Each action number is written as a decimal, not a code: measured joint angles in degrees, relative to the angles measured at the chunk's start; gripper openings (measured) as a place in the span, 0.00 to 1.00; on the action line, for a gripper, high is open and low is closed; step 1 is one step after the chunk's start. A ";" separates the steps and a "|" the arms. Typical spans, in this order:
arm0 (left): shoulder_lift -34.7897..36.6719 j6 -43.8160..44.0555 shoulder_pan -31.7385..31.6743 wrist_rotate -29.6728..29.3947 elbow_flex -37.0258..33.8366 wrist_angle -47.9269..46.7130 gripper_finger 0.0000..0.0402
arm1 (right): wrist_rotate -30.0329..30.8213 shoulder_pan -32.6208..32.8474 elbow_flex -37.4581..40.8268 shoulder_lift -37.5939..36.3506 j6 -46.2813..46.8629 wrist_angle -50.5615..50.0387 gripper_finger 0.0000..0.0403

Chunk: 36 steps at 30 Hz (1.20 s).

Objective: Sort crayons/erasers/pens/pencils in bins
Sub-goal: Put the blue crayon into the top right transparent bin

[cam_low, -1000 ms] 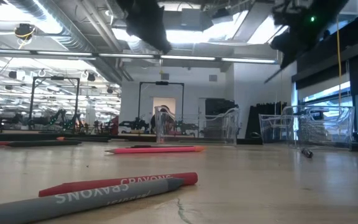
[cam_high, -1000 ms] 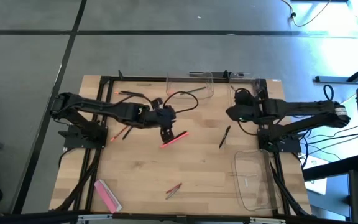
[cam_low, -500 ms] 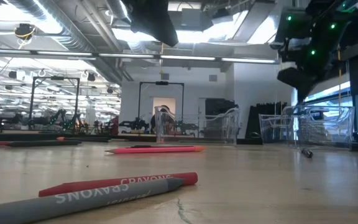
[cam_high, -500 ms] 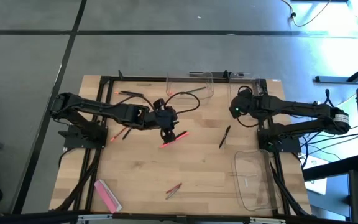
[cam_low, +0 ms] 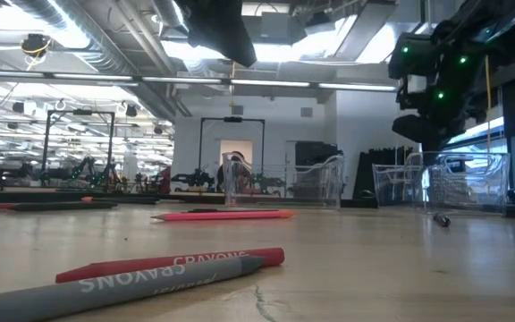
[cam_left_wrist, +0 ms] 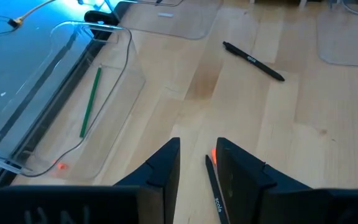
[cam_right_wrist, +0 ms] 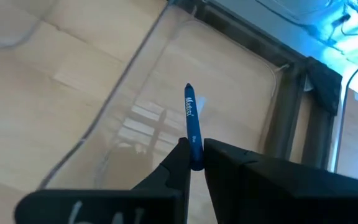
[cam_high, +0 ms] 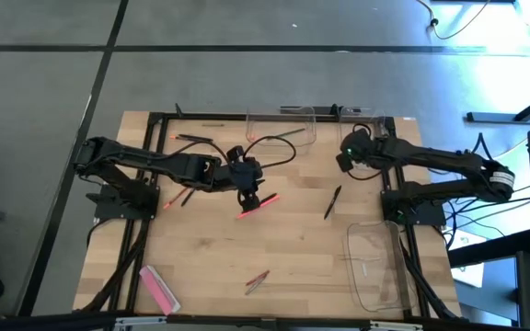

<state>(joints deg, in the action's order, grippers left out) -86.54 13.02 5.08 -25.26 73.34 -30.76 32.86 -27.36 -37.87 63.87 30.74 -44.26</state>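
pencil (cam_left_wrist: 91, 102) in bin (cam_left_wrist: 114, 74), pen (cam_left_wrist: 253, 61) beside

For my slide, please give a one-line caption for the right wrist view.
Right gripper shut on a blue crayon, held above a clear bin.

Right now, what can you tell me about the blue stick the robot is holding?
The blue stick is thin and round, with pale lettering near its pointed tip, so it looks like a crayon. The right end effector is shut on its lower end. It sticks out over a clear bin at the table's far edge, touching nothing else.
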 joint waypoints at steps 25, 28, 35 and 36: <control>-0.02 0.02 0.00 0.00 0.00 -0.02 0.24 | -6.97 -5.80 0.00 9.37 -2.67 4.54 0.10; -0.02 0.02 -0.02 0.00 0.00 -0.02 0.24 | -8.87 -5.80 0.00 9.39 -2.56 4.73 0.10; -0.02 0.02 -0.02 0.01 0.00 -0.03 0.24 | -9.03 -5.80 0.00 9.39 -1.16 4.78 0.10; -0.02 0.02 -0.02 0.01 0.00 -0.03 0.24 | -9.02 -5.80 0.00 9.39 -1.18 4.79 0.11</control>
<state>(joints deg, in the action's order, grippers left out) -86.56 13.04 5.06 -25.25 73.34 -30.79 23.83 -33.17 -37.87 73.25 29.57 -39.46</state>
